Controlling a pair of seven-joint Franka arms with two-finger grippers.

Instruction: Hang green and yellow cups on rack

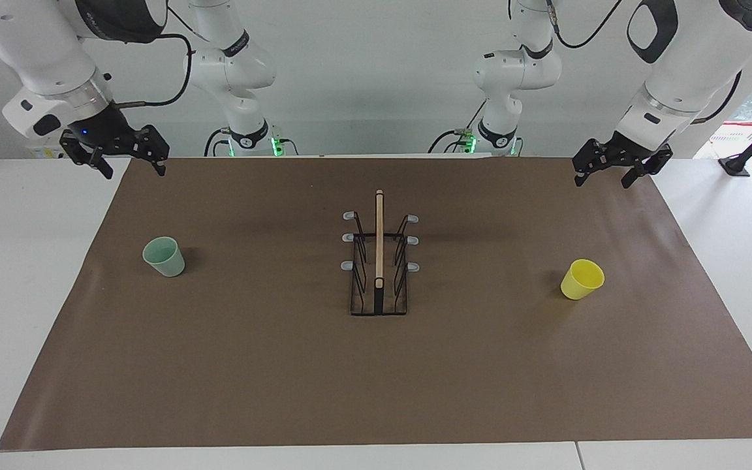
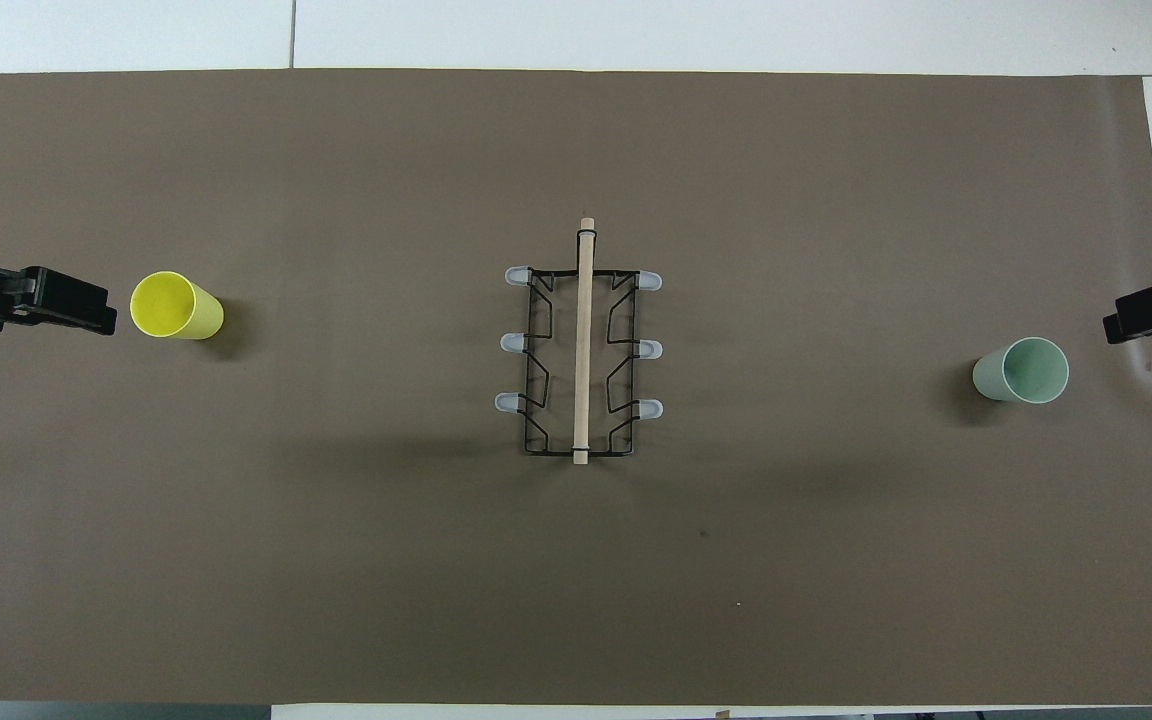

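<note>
The yellow cup [image 1: 583,279] [image 2: 176,305] stands upright on the brown mat toward the left arm's end. The pale green cup [image 1: 164,256] [image 2: 1021,370] stands upright toward the right arm's end. The black wire rack [image 1: 379,261] [image 2: 581,345] with its wooden centre bar stands mid-mat between them; all six grey-tipped prongs are bare. My left gripper [image 1: 602,181] [image 2: 86,312] hangs open and empty in the air over the mat's edge at the yellow cup's end. My right gripper [image 1: 134,171] [image 2: 1136,322] hangs open and empty over the mat's edge at the green cup's end.
The brown mat [image 1: 376,378] covers most of the white table [image 1: 23,261]. Cables and the arm bases [image 1: 249,140] stand along the robots' edge. A black stand [image 1: 751,153] sits off the mat at the left arm's end.
</note>
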